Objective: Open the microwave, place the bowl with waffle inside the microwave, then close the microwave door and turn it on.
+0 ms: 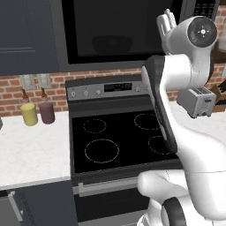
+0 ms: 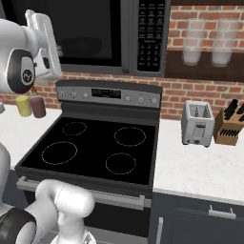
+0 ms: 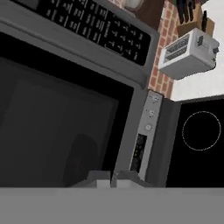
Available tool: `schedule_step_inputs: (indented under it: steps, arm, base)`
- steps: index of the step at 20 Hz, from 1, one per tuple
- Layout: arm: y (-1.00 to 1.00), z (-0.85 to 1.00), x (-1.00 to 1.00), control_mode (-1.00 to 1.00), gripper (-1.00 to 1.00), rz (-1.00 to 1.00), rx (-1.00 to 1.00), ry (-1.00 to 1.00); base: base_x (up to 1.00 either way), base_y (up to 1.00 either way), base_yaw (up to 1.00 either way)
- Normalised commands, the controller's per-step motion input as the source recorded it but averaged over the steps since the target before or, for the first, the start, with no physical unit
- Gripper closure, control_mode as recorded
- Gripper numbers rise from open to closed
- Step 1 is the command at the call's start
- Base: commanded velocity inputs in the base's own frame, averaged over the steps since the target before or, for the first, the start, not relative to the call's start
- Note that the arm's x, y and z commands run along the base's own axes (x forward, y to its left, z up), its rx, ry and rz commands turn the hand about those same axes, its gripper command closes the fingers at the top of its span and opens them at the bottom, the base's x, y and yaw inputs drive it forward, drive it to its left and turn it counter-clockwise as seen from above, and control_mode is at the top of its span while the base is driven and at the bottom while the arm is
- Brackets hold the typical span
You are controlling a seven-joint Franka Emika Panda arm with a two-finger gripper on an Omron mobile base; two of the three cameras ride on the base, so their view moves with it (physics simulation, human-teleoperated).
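Note:
The microwave (image 1: 123, 31) hangs above the stove, and its door (image 2: 81, 33) lies flush against the front. Its keypad (image 2: 150, 33) runs down the right side. Behind the black glass a dim, rounded bowl shape (image 1: 112, 44) shows; I cannot make out a waffle in it. My gripper (image 1: 167, 18) is raised in front of the window's right part. In the hand view its two tips (image 3: 111, 178) sit together, shut on nothing, close to the microwave's dark window (image 3: 57, 113). Whether the tips touch the glass I cannot tell.
Below is the black-topped stove (image 1: 119, 137) with its knob panel (image 2: 109, 94). A silver toaster (image 2: 198, 123) and a knife block (image 2: 229, 125) stand on the right counter. Yellow (image 1: 29, 113) and maroon (image 1: 47, 111) jars stand on the left counter.

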Motion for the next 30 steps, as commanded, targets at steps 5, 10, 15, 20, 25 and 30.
schedule_step_inputs:
  steps: [5,10,15,20,25,30]
  arm:
    - [-0.75,-0.66,-0.4,-1.0,1.0,0.22,-0.32,0.01]
    - [-0.65,-0.49,-0.55,-1.0,1.0,0.28,-0.33,-0.02]
    - [-0.61,-0.38,-0.63,-1.0,1.0,0.28,-0.31,-0.09]
    - [-0.39,-0.03,-0.7,-1.0,1.0,0.25,-0.33,-0.24]
    - [-0.17,0.2,-0.4,-1.0,1.0,0.16,-0.32,-0.36]
    - [-0.01,0.07,0.09,-1.0,1.0,0.01,-0.22,-0.14]
  base:
    - [0.0,0.0,0.0]
    - [0.0,0.0,0.0]
    - [0.0,0.0,0.0]
    - [0.0,0.0,0.0]
    - [0.0,0.0,0.0]
    - [0.0,0.0,0.0]
